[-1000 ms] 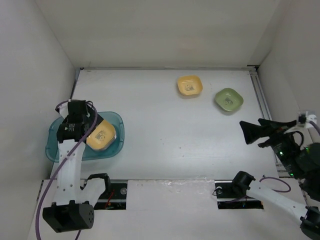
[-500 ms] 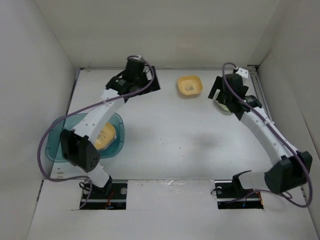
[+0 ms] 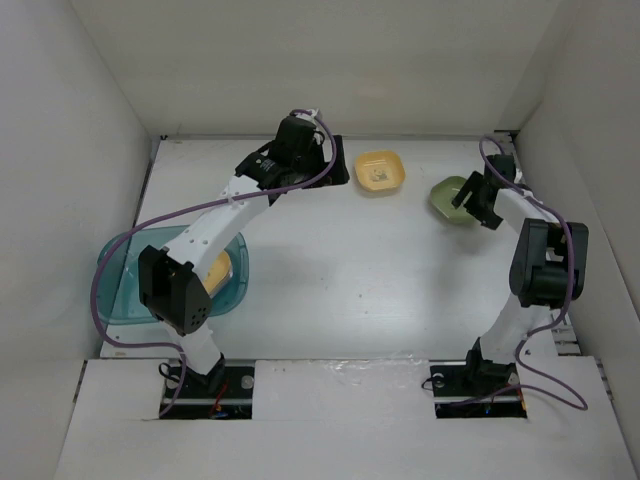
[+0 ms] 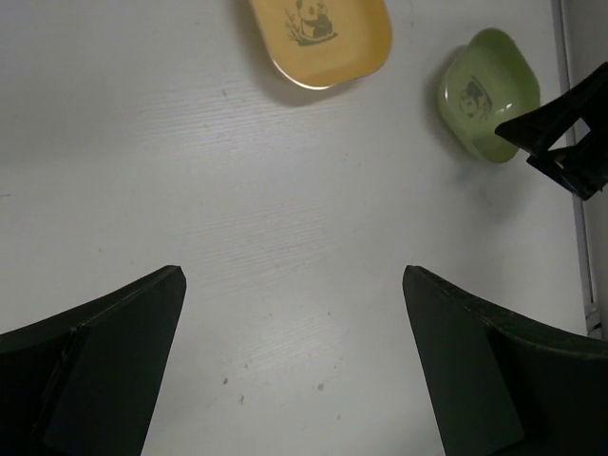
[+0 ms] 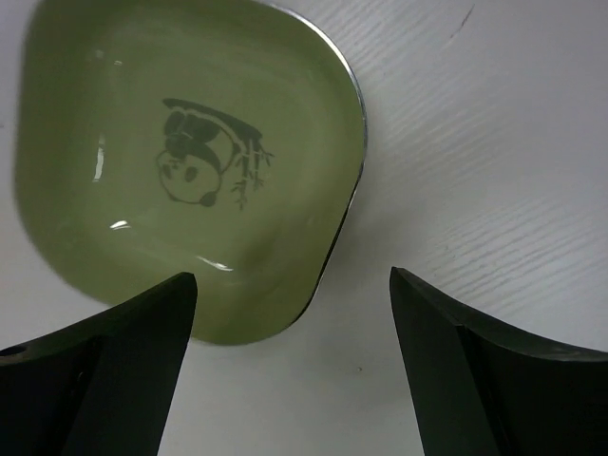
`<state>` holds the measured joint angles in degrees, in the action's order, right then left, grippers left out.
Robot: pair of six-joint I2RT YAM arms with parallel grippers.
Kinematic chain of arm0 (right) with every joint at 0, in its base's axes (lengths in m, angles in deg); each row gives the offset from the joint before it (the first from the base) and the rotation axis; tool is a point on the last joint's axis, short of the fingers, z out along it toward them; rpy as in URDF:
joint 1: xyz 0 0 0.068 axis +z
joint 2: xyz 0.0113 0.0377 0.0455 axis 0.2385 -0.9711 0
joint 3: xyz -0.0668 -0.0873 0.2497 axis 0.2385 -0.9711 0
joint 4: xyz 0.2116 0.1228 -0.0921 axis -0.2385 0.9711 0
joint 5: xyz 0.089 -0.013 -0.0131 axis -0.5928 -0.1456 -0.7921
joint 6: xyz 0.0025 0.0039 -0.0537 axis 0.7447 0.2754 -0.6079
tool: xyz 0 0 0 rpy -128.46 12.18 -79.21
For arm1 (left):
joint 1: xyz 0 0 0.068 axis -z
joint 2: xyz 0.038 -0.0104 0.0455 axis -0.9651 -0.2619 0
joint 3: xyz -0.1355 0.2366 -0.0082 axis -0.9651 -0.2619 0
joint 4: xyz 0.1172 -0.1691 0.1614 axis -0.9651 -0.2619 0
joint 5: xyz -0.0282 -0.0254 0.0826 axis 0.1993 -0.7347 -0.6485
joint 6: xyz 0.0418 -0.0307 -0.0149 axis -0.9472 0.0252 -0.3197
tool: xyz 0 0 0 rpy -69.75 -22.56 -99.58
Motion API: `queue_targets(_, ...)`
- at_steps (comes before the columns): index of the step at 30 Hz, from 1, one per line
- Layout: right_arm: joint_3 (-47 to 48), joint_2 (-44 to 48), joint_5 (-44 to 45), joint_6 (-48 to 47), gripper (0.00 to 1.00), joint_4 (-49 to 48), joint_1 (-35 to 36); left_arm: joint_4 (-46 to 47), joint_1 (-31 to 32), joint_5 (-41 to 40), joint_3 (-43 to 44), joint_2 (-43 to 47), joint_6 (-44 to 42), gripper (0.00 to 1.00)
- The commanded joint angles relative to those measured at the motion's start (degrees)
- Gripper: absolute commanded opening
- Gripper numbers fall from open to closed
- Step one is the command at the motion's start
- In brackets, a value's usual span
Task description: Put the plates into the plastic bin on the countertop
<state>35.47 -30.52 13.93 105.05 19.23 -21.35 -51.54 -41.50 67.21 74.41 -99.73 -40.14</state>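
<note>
A yellow-orange plate [image 3: 380, 171] and a green plate [image 3: 452, 199] lie on the white countertop [image 3: 350, 270] at the back right. Both show in the left wrist view: yellow-orange [image 4: 318, 38], green [image 4: 484, 95]. My left gripper [image 3: 336, 166] is open and empty, just left of the yellow-orange plate, over bare countertop [image 4: 293, 285]. My right gripper [image 3: 478, 200] is open at the green plate's right edge; in its wrist view [image 5: 290, 280] one finger is over the plate's corner [image 5: 190, 171]. The teal bin [image 3: 115, 295] at the left holds a yellow-orange plate [image 3: 218, 270], partly hidden by my left arm.
White walls enclose the countertop on the left, back and right. A rail [image 3: 525, 190] runs along the right edge beside the green plate. My right gripper's fingers [image 4: 565, 133] show at the right of the left wrist view.
The left arm has swung from the bin to the back middle, and the right gripper has come down from the right side to the green plate. In the last half second the left gripper moved right toward the yellow-orange plate and the right gripper shifted to the green plate's right edge.
</note>
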Motion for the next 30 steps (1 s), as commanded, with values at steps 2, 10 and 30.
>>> queue_targets(2, 2.3, -4.3, -1.9, 1.1, 0.86, -2.2, -0.7, 3.8, 0.3, 2.1, -3.8, 2.9, -2.1, 0.99)
queue_targets(10, 4.0, -7.8, -1.9, 1.7, 0.27, -2.2, -0.7, 3.1, 0.3, 0.3, -4.0, 3.6, -2.6, 0.99)
queue_targets(30, 0.7, 22.2, 3.5, -5.9, 0.0, 7.8, 21.7, -6.0, 9.7, -2.8, 25.6, -20.5, -2.8, 0.93)
